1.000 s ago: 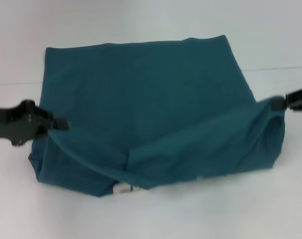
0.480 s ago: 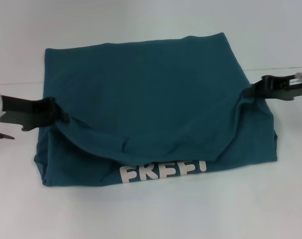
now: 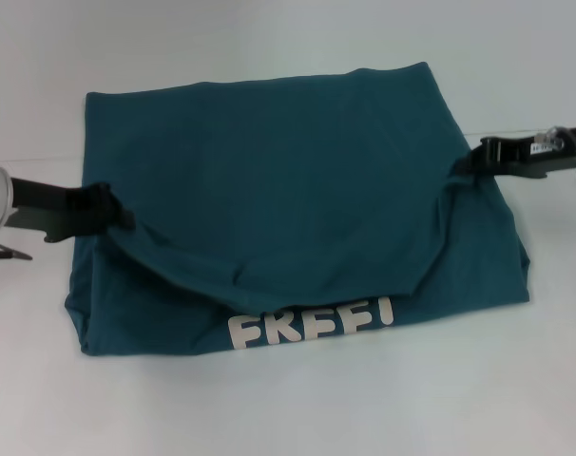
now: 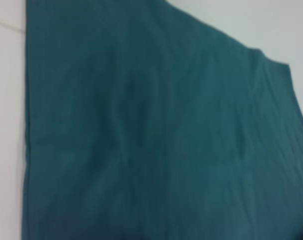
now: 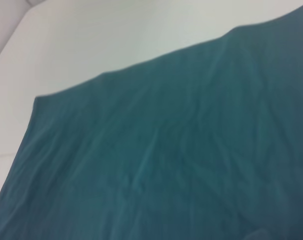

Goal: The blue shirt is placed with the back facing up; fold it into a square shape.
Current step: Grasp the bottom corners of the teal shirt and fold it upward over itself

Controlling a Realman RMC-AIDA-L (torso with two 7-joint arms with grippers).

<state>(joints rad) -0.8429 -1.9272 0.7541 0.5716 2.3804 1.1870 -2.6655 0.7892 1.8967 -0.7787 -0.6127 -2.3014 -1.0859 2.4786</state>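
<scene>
**Both grippers pinch the side edges of a partly folded blue shirt**

From my head camera I see the blue shirt (image 3: 288,180) lying spread across the middle of a white tabletop (image 3: 288,408). It is a large dark teal garment, far bigger than either gripper. Its far edge lies flat and roughly straight. An upper layer of cloth is draped over a lower one, sagging in a shallow curve between the two sides. Below that curve, along the near edge, white blocky lettering (image 3: 310,323) shows on the lower layer, with its bottoms cut off at that edge.

My left gripper (image 3: 117,217) reaches in from the left at the shirt's left edge, about halfway along its side. Its jaws are pressed together on a bunched bit of the upper layer, and the cloth puckers toward them.

My right gripper (image 3: 469,163) comes in from the right at the shirt's right edge, somewhat farther from me than the left one. Its jaws are likewise pinching the upper layer, which gathers into creases there.

The left wrist camera shows only teal fabric (image 4: 156,135) with white surface beside it. The right wrist camera shows the same: gently wrinkled fabric (image 5: 181,150) against white.
</scene>
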